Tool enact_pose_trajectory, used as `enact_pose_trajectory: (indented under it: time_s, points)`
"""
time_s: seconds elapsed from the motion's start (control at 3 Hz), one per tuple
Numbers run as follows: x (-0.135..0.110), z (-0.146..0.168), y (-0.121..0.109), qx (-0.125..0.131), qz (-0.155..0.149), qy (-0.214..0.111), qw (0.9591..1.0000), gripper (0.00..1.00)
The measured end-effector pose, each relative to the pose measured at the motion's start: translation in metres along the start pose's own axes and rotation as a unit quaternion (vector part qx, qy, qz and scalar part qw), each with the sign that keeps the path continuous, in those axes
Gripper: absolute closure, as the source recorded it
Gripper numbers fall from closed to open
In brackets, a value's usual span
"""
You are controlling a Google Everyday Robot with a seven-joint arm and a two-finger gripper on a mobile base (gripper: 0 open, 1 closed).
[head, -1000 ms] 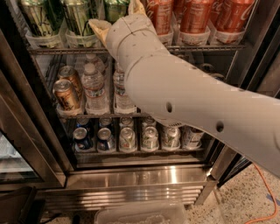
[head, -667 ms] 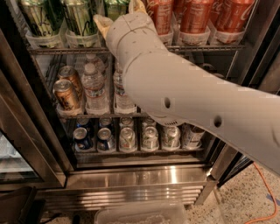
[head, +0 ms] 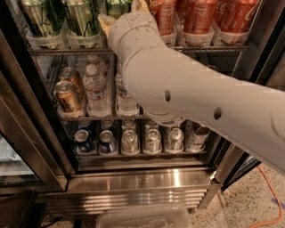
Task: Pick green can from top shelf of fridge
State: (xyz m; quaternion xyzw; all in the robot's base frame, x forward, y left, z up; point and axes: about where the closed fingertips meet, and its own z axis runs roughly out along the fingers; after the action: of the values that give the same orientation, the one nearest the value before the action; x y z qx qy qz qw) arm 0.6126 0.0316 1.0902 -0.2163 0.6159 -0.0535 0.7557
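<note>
Gripper (head: 121,14) at top shelf (head: 58,50), wrist hiding most of green can (head: 116,5) (upright, axis vert.), which lies directly ahead. Grip state: cannot tell.

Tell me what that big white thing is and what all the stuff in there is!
The big white thing is a robot's arm. At its end is a gripper, the robot's hand, reaching up to the top shelf of a fridge. It is right at a bright green can, the one it is meant to pick; I can't see whether it has hold of it. There is only one camera, looking into the fridge from in front. Beside the green can stand olive-green cans on the left and red cola cans on the right. Below are water bottles and brown cans, and on the lowest rack silver-topped cans.
</note>
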Motion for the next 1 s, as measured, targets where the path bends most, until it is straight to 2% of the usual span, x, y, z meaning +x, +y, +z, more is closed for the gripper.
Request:
enact_pose_trajectory:
  time_s: [0.67,1.0]
  points:
    - [0.0117,0.0071,-0.0037,0.009,-0.003,0.017,0.9998,0.32]
    - [0.0163,0.0105,-0.0018,0.007,0.000,0.023,0.9997,0.50]
